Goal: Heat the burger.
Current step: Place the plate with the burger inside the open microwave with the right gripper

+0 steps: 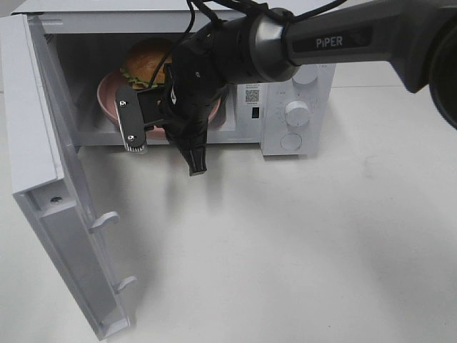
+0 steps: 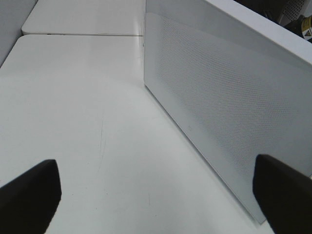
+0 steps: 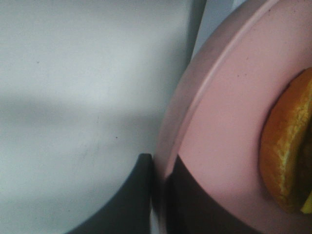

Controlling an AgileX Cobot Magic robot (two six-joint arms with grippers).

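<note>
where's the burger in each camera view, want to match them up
Exterior high: the burger sits inside the microwave, upper left of centre, on the pink plate.
Left wrist: not in it; only the open microwave door and the table show.
Right wrist: its bun edge shows at the right border.
Shared landmark: the pink plate, in the exterior high and right wrist views.
</note>
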